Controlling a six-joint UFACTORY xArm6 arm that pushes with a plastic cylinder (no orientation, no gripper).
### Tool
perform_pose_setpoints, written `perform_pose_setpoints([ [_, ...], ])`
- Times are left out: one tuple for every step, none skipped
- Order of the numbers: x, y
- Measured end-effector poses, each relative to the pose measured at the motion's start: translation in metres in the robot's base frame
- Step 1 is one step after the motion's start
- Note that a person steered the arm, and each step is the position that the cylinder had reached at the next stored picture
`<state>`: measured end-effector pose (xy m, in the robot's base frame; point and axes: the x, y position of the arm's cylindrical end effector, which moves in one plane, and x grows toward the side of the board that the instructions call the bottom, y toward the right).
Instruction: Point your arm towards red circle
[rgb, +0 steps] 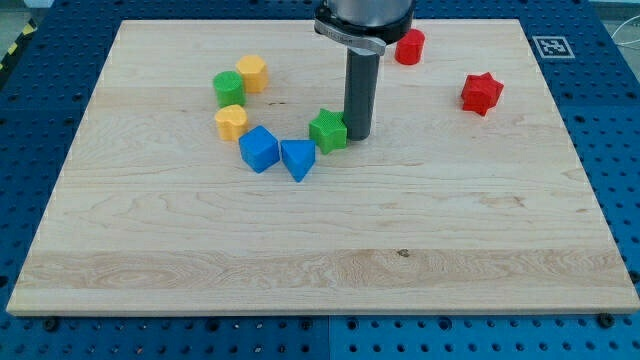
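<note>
The red circle (409, 46) sits near the wooden board's (320, 260) top edge, just right of the arm's dark rod. The tip (359, 134) rests below and left of it, touching or just beside the green block (328, 130), so it isn't aimed there yet. There are no jaws to judge; the rod ends plain. Bare board lies between tip and circle; the red star (481, 93) stands well right.
</note>
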<state>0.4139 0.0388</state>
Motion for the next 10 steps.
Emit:
perform_pose_setpoints([
  [-0.001,0.000],
  [-0.004,0.000],
  [-0.012,0.001],
  [-0.022,0.027],
  [-0.033,0.046],
  [-0.037,0.057],
  [-0.052,0.062],
  [-0.064,0.062],
  [-0.069,0.065],
  [-0.074,0.081],
])
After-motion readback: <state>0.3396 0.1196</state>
